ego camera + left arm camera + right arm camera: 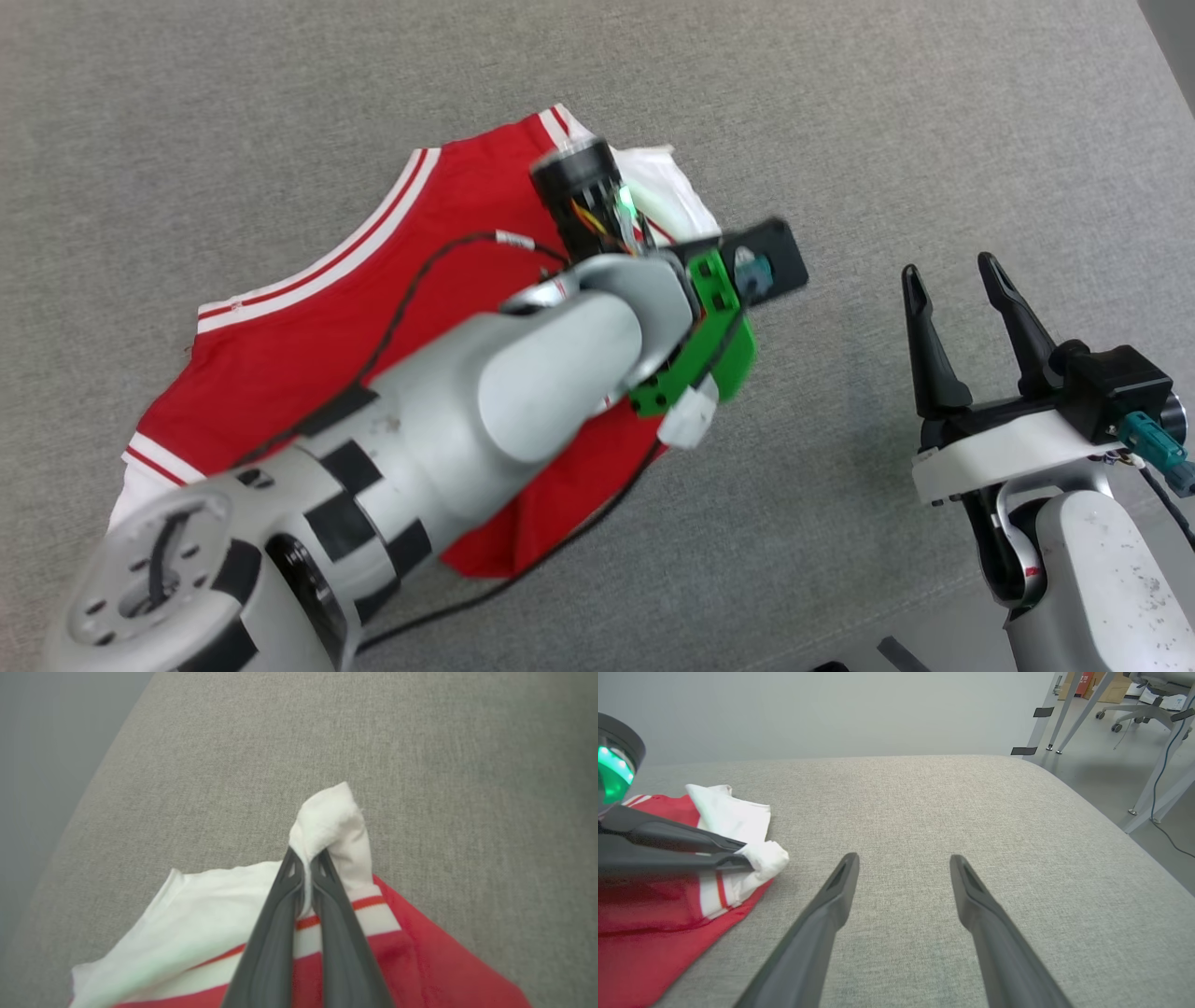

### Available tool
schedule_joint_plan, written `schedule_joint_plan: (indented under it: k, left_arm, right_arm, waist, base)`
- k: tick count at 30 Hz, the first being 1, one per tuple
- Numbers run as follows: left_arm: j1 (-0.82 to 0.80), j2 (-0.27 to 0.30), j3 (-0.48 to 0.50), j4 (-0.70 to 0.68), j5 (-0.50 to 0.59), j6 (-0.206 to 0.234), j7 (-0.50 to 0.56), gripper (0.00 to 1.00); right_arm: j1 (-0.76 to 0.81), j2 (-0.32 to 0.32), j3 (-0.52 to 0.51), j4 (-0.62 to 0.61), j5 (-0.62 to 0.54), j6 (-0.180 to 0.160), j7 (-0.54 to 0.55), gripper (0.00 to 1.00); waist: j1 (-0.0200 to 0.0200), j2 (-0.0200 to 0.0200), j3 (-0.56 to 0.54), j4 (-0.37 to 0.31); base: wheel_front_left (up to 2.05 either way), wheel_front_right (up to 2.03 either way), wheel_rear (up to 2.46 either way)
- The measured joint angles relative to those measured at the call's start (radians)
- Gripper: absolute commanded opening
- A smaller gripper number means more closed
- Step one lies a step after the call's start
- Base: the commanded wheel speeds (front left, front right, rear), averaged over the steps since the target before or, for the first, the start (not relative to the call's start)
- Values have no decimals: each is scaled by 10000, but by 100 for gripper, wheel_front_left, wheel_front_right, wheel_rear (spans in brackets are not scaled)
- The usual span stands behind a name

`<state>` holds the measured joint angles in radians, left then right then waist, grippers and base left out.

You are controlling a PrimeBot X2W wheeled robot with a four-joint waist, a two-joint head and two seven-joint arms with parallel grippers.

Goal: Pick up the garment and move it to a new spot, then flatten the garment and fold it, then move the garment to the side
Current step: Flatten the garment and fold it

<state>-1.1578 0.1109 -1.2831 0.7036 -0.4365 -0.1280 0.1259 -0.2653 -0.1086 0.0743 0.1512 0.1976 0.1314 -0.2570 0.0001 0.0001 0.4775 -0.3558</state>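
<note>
I can read no writing, number, brand or sign in any of my views. At the upper right of my right wrist view, a red patch on the cardboard boxes [1115,692] is too small and blurred for me to make out.

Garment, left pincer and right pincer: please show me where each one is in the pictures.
garment [308,345], head view, on its red body.
left pincer [306,857], left wrist view, midway between its fingertips, shut on the garment.
right pincer [904,857], right wrist view, midway between its open fingertips.
</note>
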Motion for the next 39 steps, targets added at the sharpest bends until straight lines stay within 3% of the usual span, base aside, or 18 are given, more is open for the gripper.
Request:
schedule_joint_plan:
  k: [5, 6, 7, 18, 25, 29, 33, 39]
  left_arm:
    - [583, -232, 36, 10, 428, 4, 94, 0]
    - [593, -251, 44, 19, 426, 4, 65, 45]
    - [593, -267, 42, 29, 437, 4, 6, 100]
    - [65, -527, 291, 150, -65, 130, -3296, 100]
    - [820, -351, 1174, -784, -104, 1685, -3816, 100]
    - [1761, 562, 2169, -2222, 46, 2704, -3820, 100]
    - [2949, 1580, 3083, -3465, 265, 3507, -3820, 100]
    - [4799, 2652, 4470, -4963, 372, 4567, -3820, 100]
  right_arm:
    - [-29, 23, -52, 4, -35, 0, 0, 100]
    - [-29, 27, -59, 8, -58, 0, 0, 100]
    - [-29, 31, -75, 13, -84, 0, 0, 100]
    - [278, -291, -462, 73, -222, 0, 0, 100]
    - [682, -506, -497, 86, -305, 0, 0, 100]
    - [881, -570, -520, 100, -311, 0, 0, 100]
    - [1104, -598, -571, 140, -351, 0, 0, 100]
    - [1366, -686, -616, 167, -351, 0, 0, 100]
  waist:
    - [0, 0, 177, -128]
    - [0, 0, 172, -119]
    - [0, 0, 160, -97]
    - [-1, 0, -585, 626]
    - [-1, 0, -1369, 1359]
    - [-1, 0, -1831, 1772]
    - [-1, 0, -2288, 2145]
    - [-1, 0, -2885, 2609]
  base:
    - [0, 0, 0]
    - [0, 0, 0]
    - [0, 0, 0]
    - [0, 0, 0]
    - [0, 0, 0]
    - [0, 0, 0]
    - [0, 0, 0]
    - [0, 0, 0]
